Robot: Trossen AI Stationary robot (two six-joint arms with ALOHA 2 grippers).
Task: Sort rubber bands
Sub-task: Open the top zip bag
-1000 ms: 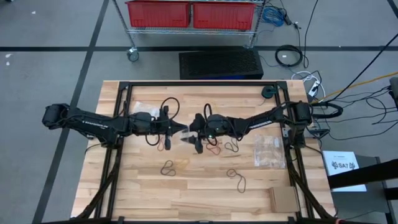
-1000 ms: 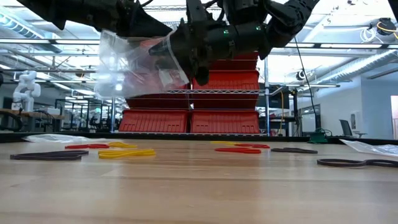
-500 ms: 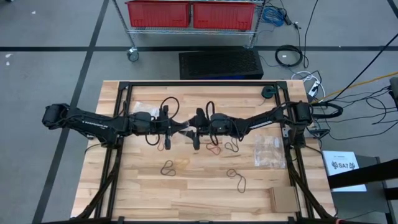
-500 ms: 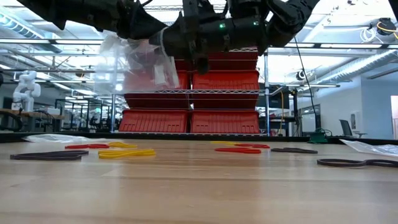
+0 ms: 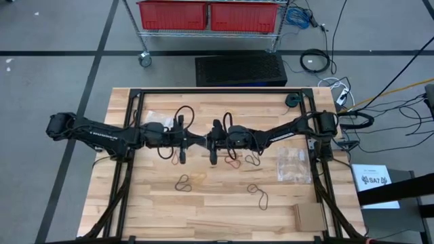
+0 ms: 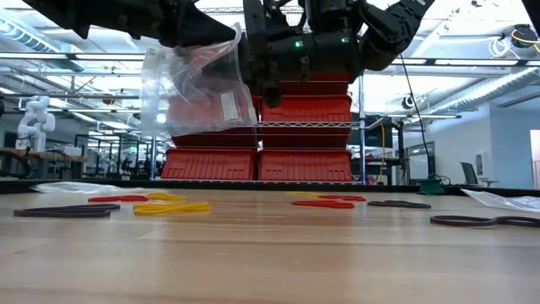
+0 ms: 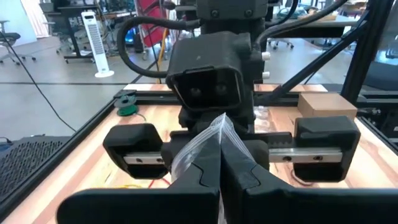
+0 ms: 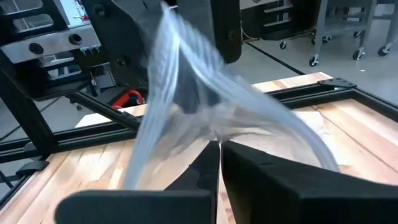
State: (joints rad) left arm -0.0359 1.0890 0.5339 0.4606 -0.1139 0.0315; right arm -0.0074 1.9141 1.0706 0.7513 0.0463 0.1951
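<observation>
Of two grippers, left [image 7: 221, 177] and right [image 8: 219, 163], only the left clamps one clear plastic bag [image 6: 198, 89] (held aloft) above several rubber bands [image 6: 173, 207] on a wooden table [image 5: 224, 213].

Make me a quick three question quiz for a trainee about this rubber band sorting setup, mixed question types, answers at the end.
1. True or false: the clear plastic bag lies flat on the table.
2. Which grippers hold that bag? A) left only B) right only C) both
3. Fill in: in the low view, the rubber bands resting on the wood are red, black and ____.

Key
1. False: it hangs in the air above the table, between the two arms.
2. A: only the left gripper has its fingers shut on the bag's plastic.
3. Yellow.
</observation>
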